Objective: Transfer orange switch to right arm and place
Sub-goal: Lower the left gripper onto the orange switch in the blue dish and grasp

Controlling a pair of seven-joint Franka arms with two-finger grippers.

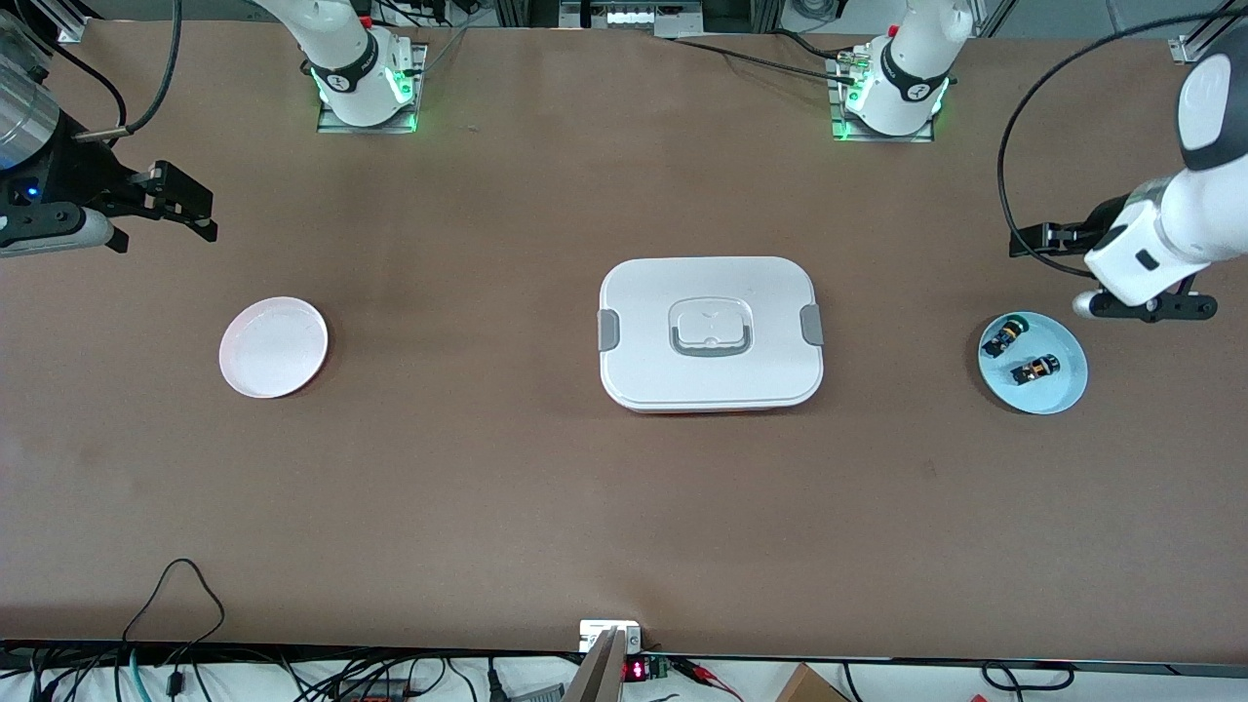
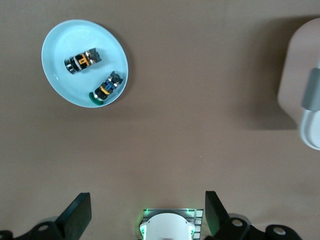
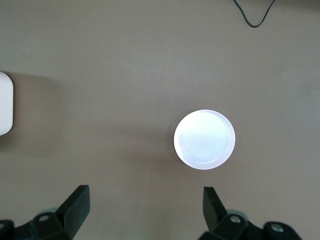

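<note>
The orange switch (image 1: 1035, 370) lies on its side in a light blue plate (image 1: 1065, 390) at the left arm's end of the table, beside a black switch with a green cap (image 1: 1004, 335). In the left wrist view the orange switch (image 2: 83, 61) lies in the blue plate (image 2: 57, 42) next to the green-capped one (image 2: 106, 88). My left gripper (image 1: 1116, 278) hangs open and empty above the table beside the plate, its own view showing it (image 2: 147, 215) open. My right gripper (image 1: 190, 207) is open and empty over the right arm's end, also in its own view (image 3: 146, 212).
A pale pink plate (image 1: 273, 346) lies bare at the right arm's end, also in the right wrist view (image 3: 204, 139). A white lidded box (image 1: 710, 333) with grey clasps sits mid-table. Cables run along the table edge nearest the front camera.
</note>
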